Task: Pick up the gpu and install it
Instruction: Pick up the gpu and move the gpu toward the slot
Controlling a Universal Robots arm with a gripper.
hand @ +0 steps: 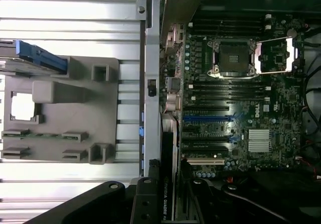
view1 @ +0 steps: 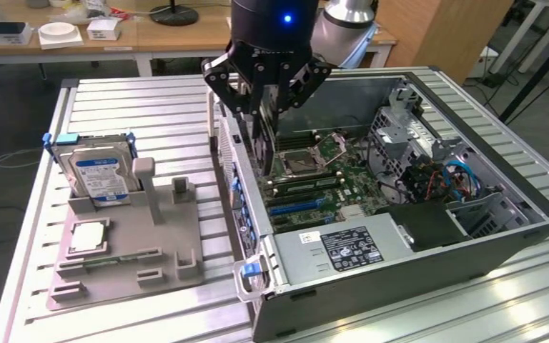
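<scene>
The black fingers (view1: 252, 100) are clamped on the gpu (view1: 263, 139), gripping its upper edge so the card hangs upright on its thin side below them. It hangs inside the open case (view1: 503, 236), close along the wall on the exterior view's left, above the end of the motherboard (view1: 322, 179) where the blue slots (hand: 208, 118) run. From the wrist, the gpu (hand: 169, 153) shows edge-on as a narrow dark strip passing between the fingers (hand: 145, 204), just beside the case wall and the near ends of the slots.

I cannot tell whether its lower edge touches a slot; the card's own body and the wall hide that. The card's flat face is partly visible at a slant in the exterior view, and the fingers cover its upper part.

White print along the card's edge reads "NVIDIA QUADRO K6", and the rest is cut off. A pale mark on the motherboard near the heatsink (hand: 258, 139) looks like a Dell logo. The power supply (view1: 351, 246) carries a black label with white print too fine to read. Well apart, on the ribbed counter (view1: 141, 100), a grey tray (view1: 151, 257) holds a hard drive (view1: 98, 175) standing up, its blue-and-white label illegible.
</scene>
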